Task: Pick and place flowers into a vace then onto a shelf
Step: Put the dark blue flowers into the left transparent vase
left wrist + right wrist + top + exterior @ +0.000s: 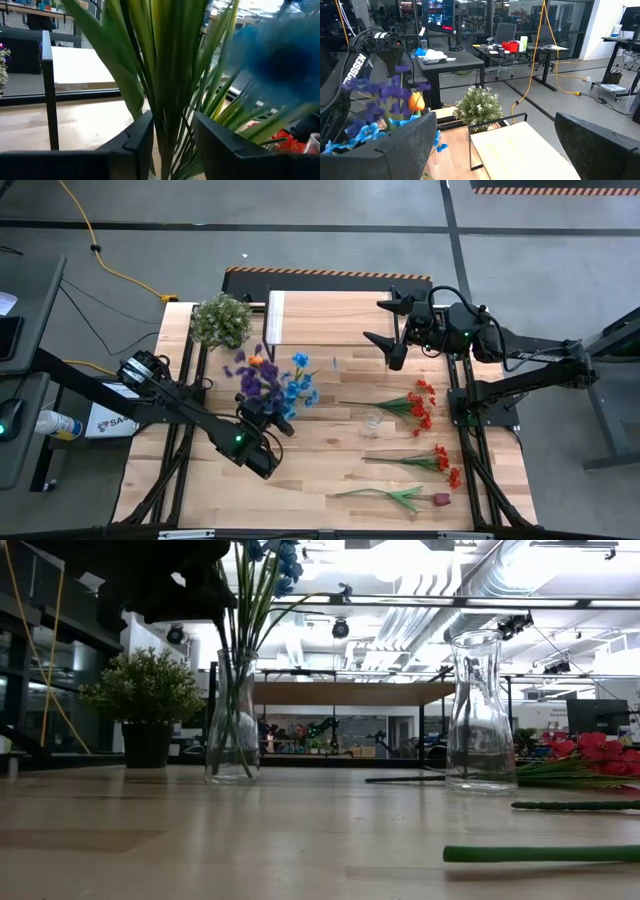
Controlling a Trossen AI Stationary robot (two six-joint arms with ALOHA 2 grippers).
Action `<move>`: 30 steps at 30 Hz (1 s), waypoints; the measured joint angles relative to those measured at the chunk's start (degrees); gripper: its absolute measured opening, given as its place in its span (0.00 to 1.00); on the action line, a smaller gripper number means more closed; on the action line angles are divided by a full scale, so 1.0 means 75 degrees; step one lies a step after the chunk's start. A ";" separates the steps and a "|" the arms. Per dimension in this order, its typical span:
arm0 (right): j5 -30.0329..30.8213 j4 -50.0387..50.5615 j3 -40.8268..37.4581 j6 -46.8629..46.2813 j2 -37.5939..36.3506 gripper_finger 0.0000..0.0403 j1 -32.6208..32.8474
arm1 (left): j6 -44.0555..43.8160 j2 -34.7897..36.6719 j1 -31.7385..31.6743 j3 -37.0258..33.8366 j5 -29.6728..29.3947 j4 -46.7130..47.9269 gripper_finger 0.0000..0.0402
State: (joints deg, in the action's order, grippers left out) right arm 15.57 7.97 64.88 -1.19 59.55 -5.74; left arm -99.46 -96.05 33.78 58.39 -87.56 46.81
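A bunch of blue, purple and orange flowers stands with its green stems in a clear glass vase, whose base rests on the table. My left gripper is level at the stems above the vase's mouth. Its fingers are parted, one on either side of the stems. My right gripper hangs open over the shelf, high up and holding nothing. Red flowers lie flat on the table at the right. My left gripper has the bundle of stems between its two parted fingers, coming in level from the table's near-left side and across the stems. The stems stand upright in the vase. I cannot tell whether the fingers touch them.
A second, empty glass vase stands right of centre. More red flowers and one dark-red flower lie near the right front. A bushy pale-green plant in a dark pot stands at the far left beside the shelf.
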 joint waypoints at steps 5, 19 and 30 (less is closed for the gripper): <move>0.0000 0.0000 0.0000 0.0000 0.0000 0.98 0.0000 | 0.0003 0.0000 0.0004 0.0003 0.0003 -0.0003 0.44; -0.0085 0.0002 0.0000 -0.0003 0.0000 0.98 0.0000 | 0.0023 0.0003 0.0608 0.0009 0.0425 0.0242 0.45; -0.0154 0.0002 0.0000 -0.0003 0.0000 0.98 0.0000 | 0.0039 0.0271 0.1214 0.0012 0.0550 0.0405 0.45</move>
State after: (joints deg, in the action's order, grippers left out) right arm 14.42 7.99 64.88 -1.21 59.55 -5.74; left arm -99.17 -94.02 42.89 58.48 -83.44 49.84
